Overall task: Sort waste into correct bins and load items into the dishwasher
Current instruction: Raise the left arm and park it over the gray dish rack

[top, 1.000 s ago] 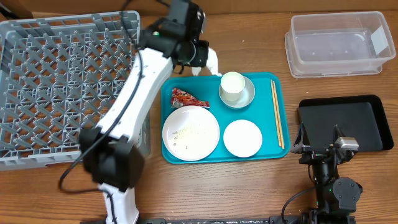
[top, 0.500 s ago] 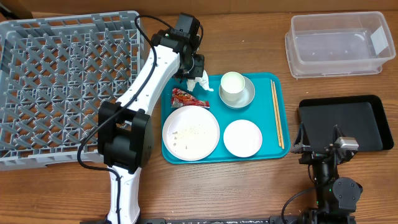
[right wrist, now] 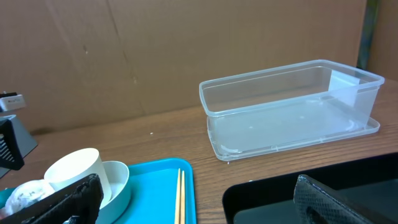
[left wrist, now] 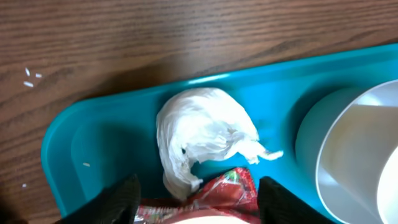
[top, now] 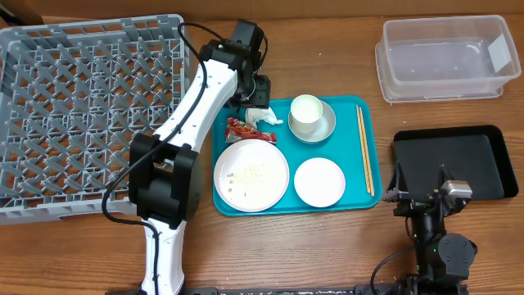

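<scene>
Just under the wrist camera, at the bottom edge of the frame, our left gripper stands partly open. Its two dark fingers are apart and it has hold of nothing. A little beyond them lies the tissue, resting in a rounded corner of the teal tray; in the overhead view this is the upper left corner of the tray.

We judge that the step in hand is to let go of this tissue. To do it well, we should open the fingers clear of the wad and lift away, leaving it on the tray. The red wrapper touches the lower edge of the tissue, so we must not catch it as we lift away. The bowl with the cup in it is near on the right, and the fingers should keep clear of it.

The tissue looks white, crumpled and soft, a loose ball with one twisted point. It will probably squash easily.

Farther down the tray are the large plate with crumbs and the small plate. At the right of the counter wait the clear tub, upper right, and the black tray below it. Our right gripper is beside that tray, wide open and empty. The dish rack fills the upper left.
</scene>
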Available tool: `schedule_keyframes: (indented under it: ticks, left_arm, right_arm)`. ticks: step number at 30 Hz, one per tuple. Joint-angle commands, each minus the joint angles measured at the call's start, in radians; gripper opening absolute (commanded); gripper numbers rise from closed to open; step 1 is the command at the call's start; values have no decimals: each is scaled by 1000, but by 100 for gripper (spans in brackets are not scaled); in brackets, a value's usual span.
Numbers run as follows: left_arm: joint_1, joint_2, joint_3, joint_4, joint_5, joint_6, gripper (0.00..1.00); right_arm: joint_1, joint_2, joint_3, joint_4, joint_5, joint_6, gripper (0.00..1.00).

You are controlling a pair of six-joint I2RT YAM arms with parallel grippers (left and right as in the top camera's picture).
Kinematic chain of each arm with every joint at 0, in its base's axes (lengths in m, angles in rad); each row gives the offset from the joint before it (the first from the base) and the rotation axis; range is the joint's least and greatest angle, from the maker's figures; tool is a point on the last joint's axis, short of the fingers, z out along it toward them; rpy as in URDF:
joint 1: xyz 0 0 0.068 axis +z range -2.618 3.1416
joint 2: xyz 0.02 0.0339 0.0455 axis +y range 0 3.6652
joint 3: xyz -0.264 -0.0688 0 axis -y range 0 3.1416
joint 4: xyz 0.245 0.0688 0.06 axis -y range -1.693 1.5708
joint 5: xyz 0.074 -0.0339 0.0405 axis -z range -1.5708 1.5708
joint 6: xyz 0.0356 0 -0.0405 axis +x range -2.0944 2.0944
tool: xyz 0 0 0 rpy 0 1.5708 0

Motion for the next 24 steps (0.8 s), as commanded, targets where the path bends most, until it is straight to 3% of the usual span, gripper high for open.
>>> schedule_keyframes:
  ticks: [1, 6, 13, 15, 16, 24]
  left_arm:
    - [-7, -4, 5, -23, 45, -6, 59]
    - [17, -58, 108, -121, 167, -6, 60]
    - [64, -222, 282, -244, 153, 17, 62]
    - [84, -291, 286, -267, 117, 18, 67]
    - [94, -321, 286, -284, 85, 17, 98]
    - [251, -419, 286, -452, -106, -86, 100]
  right_arm:
    - [-4, -9, -10, 3, 9, -3, 100]
    - [-4, -9, -10, 4, 9, -3, 100]
    - [-4, -9, -10, 3, 9, -3, 100]
    - [-4, -9, -10, 3, 9, -3, 100]
    - [-4, -9, -10, 4, 9, -3, 100]
    - [-4, -9, -10, 4, 9, -3, 100]
